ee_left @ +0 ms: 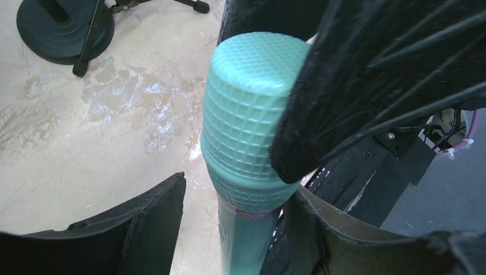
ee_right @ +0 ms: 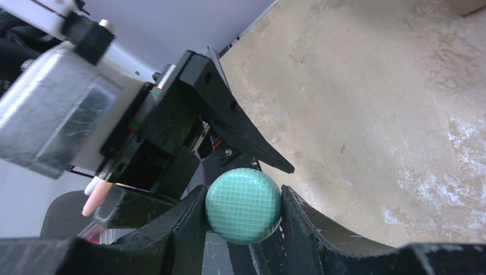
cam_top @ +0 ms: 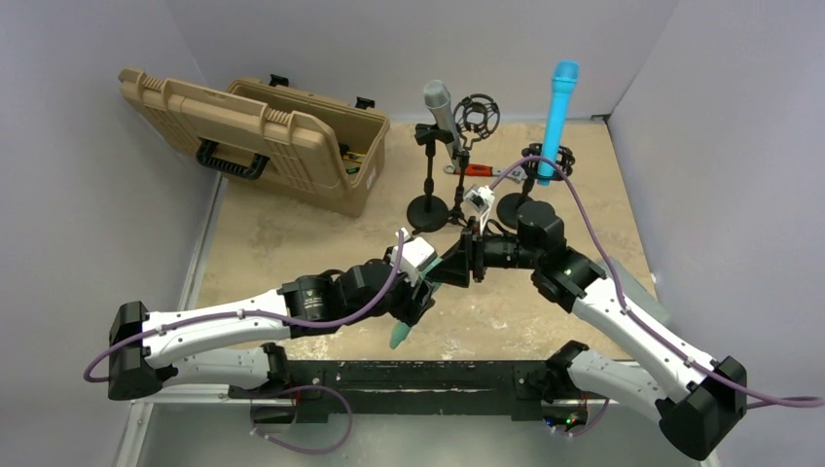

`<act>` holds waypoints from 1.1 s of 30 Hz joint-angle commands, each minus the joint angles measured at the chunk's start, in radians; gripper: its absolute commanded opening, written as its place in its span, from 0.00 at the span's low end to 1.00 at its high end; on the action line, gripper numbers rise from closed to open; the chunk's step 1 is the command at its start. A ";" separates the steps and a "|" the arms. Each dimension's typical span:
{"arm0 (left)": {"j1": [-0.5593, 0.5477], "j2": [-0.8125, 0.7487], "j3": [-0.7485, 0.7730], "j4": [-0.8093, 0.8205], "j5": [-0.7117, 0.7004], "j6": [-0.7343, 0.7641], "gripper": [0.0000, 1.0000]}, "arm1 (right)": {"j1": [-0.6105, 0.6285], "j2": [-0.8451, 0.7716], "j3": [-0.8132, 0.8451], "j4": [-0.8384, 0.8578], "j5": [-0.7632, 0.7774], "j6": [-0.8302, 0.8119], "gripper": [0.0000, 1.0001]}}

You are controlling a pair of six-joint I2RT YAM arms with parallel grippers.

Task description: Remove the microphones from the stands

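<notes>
A teal microphone [cam_top: 425, 288] hangs tilted above the table between my two grippers, off any stand. My right gripper [ee_right: 243, 196] is shut on its round mesh head [ee_right: 243, 205], one finger on each side. My left gripper [ee_left: 238, 192] is open around the teal handle [ee_left: 246, 240] just below the head. Its left finger [ee_left: 146, 220] stands clearly apart from the handle and its right finger is close beside it. The right gripper's black finger [ee_left: 367, 80] covers part of the head in the left wrist view. A grey microphone [cam_top: 440, 105] and a blue microphone [cam_top: 558, 112] stand in stands at the back.
An empty shock mount [cam_top: 477, 114] stands between the two rear microphones. Round black stand bases [cam_top: 426, 210] sit on the table just beyond the grippers. An open tan case [cam_top: 263, 136] lies at the back left. Walls close in the table at the left, back and right.
</notes>
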 commanded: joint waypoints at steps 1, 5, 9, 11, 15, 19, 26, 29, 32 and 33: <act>-0.003 0.000 -0.004 0.052 -0.048 -0.027 0.56 | 0.004 -0.040 0.005 0.084 -0.040 0.031 0.00; -0.003 0.003 0.006 0.041 -0.063 -0.010 0.36 | 0.005 -0.042 0.008 0.076 -0.035 0.024 0.00; -0.003 -0.001 0.021 -0.007 -0.086 0.004 0.09 | 0.005 -0.036 0.017 0.043 0.007 0.003 0.33; -0.003 -0.014 0.014 -0.022 -0.101 -0.006 0.00 | 0.004 -0.034 0.024 0.034 0.042 -0.002 0.58; -0.001 -0.050 -0.012 -0.053 -0.132 -0.066 0.00 | 0.004 -0.049 0.066 -0.061 0.215 -0.034 0.83; 0.022 -0.067 -0.008 -0.191 -0.202 -0.207 0.00 | 0.003 -0.127 0.103 -0.127 0.403 -0.069 0.87; 0.352 -0.145 -0.039 -0.473 -0.079 -0.469 0.00 | 0.003 -0.285 0.050 -0.043 0.430 -0.060 0.91; 0.552 -0.192 -0.041 -0.476 0.021 -0.423 0.00 | 0.004 -0.286 0.045 -0.057 0.440 -0.063 0.90; 0.704 -0.137 0.039 -0.551 0.060 -0.332 0.00 | 0.003 -0.280 0.046 -0.080 0.441 -0.070 0.89; 0.753 -0.103 0.070 -0.578 0.089 -0.306 0.00 | 0.003 -0.280 0.045 -0.085 0.442 -0.070 0.89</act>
